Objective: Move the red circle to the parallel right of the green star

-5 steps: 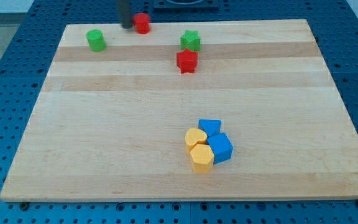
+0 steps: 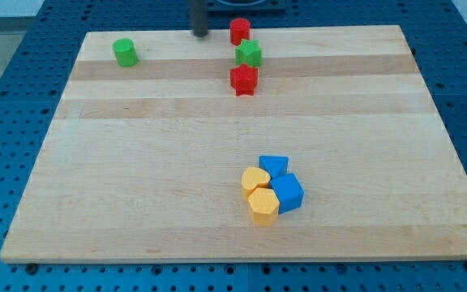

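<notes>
The red circle point(image 2: 240, 31) stands at the view's top edge of the board, just above and slightly left of the green star point(image 2: 249, 54), nearly touching it. My tip point(image 2: 200, 34) is at the top edge too, a short way to the left of the red circle and apart from it.
A red star point(image 2: 244, 79) sits just below the green star. A green circle point(image 2: 125, 52) is at the upper left. Two yellow blocks point(image 2: 257, 180) point(image 2: 263, 205) and two blue blocks point(image 2: 273, 166) point(image 2: 288, 193) cluster at the lower middle of the wooden board point(image 2: 136, 162).
The red circle has slid to the right along the top edge, from left of the green star to just above it. My tip has followed it rightward.
</notes>
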You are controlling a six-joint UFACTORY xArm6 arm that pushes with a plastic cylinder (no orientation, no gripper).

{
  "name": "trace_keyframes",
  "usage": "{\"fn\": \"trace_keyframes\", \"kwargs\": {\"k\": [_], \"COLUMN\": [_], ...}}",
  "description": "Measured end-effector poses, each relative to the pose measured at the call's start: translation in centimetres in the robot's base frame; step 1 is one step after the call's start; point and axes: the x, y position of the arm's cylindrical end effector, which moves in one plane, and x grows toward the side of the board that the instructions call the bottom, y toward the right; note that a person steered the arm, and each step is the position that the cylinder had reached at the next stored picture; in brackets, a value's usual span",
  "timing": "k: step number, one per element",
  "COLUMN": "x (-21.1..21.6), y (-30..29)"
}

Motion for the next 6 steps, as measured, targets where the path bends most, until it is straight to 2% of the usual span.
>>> {"fn": "trace_keyframes", "kwargs": {"k": [1,3,4,5,6], "x": [0.0,1.1,6.6,8.5,3.8], "y": [8.4,9.7,12.3,13.2,12.8]}}
